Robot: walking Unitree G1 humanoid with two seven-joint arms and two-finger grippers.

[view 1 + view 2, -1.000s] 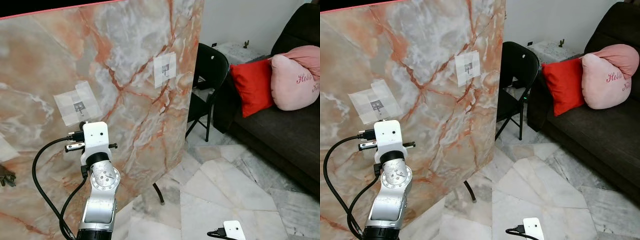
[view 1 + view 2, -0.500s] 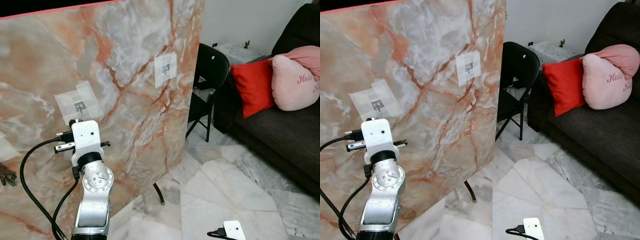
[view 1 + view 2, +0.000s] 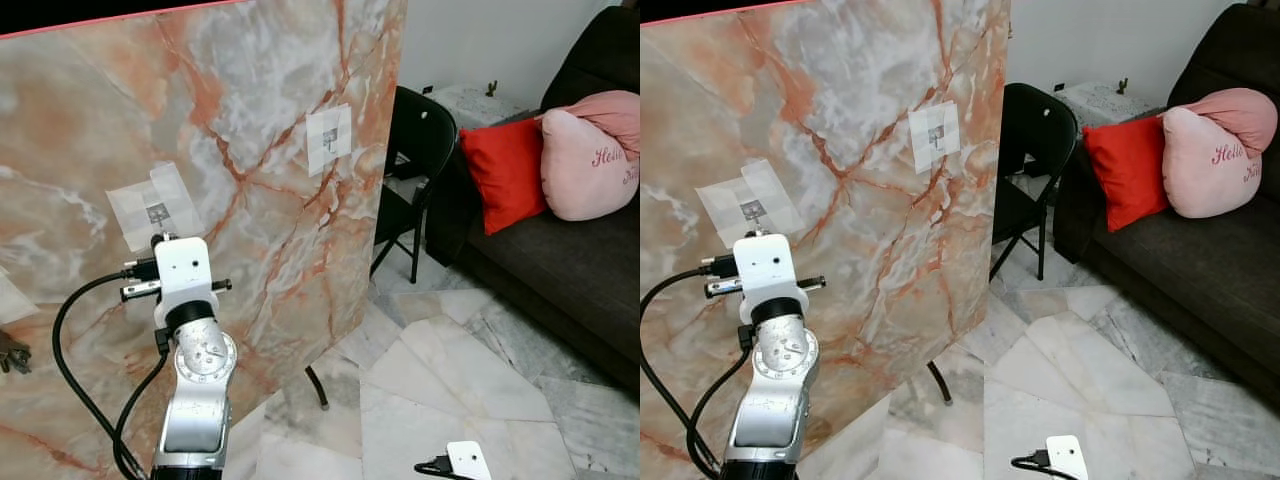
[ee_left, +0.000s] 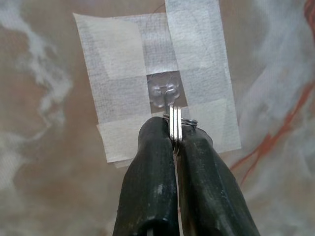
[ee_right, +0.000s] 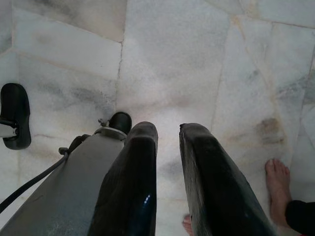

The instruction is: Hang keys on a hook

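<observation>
Fingers [image 4: 147,177] of the left gripper [image 4: 174,142] are clamped on the key ring [image 4: 174,127], holding it edge-on against the marble-patterned panel [image 3: 260,130], just under the clear hook [image 4: 165,91] at the centre of a patch of white tape [image 4: 197,73]; the ring touches the hook's lower edge. A second taped hook [image 3: 329,136] sits further right on the panel. Beyond stand a black folding chair [image 3: 420,130] and a dark sofa [image 3: 560,270] with red [image 3: 505,170] and pink [image 3: 590,155] cushions. Hanging low over the marble floor [image 5: 197,64], the right gripper [image 5: 168,135] has its fingers slightly parted, gripping nothing.
</observation>
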